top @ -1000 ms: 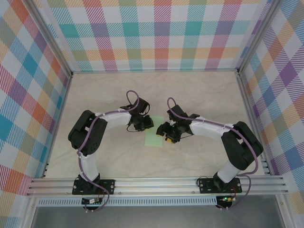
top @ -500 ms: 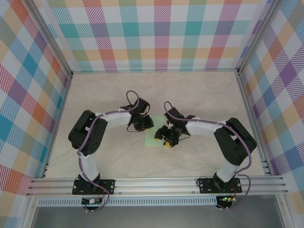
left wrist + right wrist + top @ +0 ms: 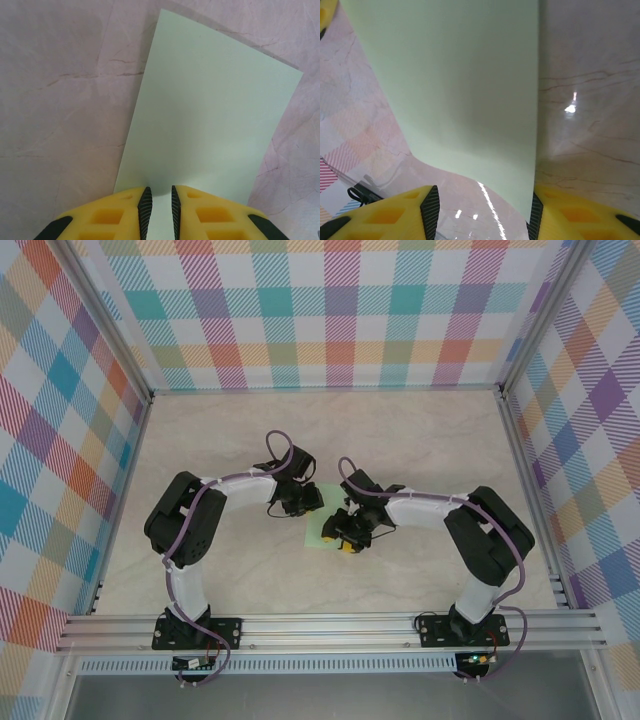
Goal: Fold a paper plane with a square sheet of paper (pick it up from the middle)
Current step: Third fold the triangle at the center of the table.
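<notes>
The square sheet of paper point(image 3: 321, 533) is pale mint green and lies on the table between my two grippers. In the left wrist view the paper point(image 3: 210, 120) lies flat. My left gripper point(image 3: 158, 200) stands at its near edge with the jaws a narrow gap apart and paper showing between them. In the right wrist view the paper point(image 3: 465, 90) curves up off the table at its near edge. My right gripper point(image 3: 482, 210) is open wide around that edge, and the sheet's corner reaches the right pad point(image 3: 536, 212). From above, the left gripper point(image 3: 308, 502) and right gripper point(image 3: 343, 537) sit close together over the sheet.
The marbled tabletop point(image 3: 420, 440) is walled by plaid panels point(image 3: 340, 310) at the back and sides. An aluminium rail point(image 3: 330, 625) with both arm bases runs along the near edge.
My right arm has slid left onto the paper, covering more of it, and its jaws have narrowed slightly. The left arm has stayed still.
</notes>
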{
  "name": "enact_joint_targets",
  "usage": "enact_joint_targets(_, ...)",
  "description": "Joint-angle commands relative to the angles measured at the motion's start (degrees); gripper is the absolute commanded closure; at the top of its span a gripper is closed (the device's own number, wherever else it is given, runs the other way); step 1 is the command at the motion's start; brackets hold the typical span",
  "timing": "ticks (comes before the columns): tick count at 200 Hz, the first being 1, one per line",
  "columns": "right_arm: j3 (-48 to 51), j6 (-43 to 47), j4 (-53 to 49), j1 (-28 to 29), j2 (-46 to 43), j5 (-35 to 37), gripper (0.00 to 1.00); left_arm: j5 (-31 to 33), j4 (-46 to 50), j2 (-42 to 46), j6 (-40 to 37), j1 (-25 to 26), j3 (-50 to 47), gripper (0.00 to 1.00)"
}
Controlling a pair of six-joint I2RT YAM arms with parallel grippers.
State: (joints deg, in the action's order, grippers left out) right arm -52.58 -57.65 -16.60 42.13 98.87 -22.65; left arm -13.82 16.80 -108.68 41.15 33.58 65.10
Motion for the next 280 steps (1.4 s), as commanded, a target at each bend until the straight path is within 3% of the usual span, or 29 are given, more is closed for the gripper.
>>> enact_joint_targets(1,-0.25,0.46,1.21,0.44,-1.04,-0.92,0.51,3.28,6.02,-3.42,0.34,0.25,-1.03,0.77)
enact_joint_targets(75,2.16,-3.36,2.06,0.39,-3.47,4.11,0.63,3.41,6.6,-2.94,-0.03,0.23,-1.06,0.77)
enact_joint_targets(116,3.27,-5.28,1.29,-0.03,-5.6,5.21,0.82,2.96,6.18,-0.96,-0.01,0.25,-1.72,0.77)
enact_joint_targets(151,2.01,-1.92,-3.54,-0.88,-5.74,4.59,0.96,-1.22,0.86,4.65,0.21,0.25,-4.32,0.75)
enact_joint_targets(200,-1.04,10.61,-13.21,-2.01,-4.58,-1.51,0.99,-6.41,-3.87,8.54,-2.16,0.25,-5.62,0.72)
enact_joint_targets(280,-4.11,6.4,-8.5,-2.09,-1.62,0.5,0.95,-0.32,2.3,2.9,-2.47,0.25,-3.91,0.76)
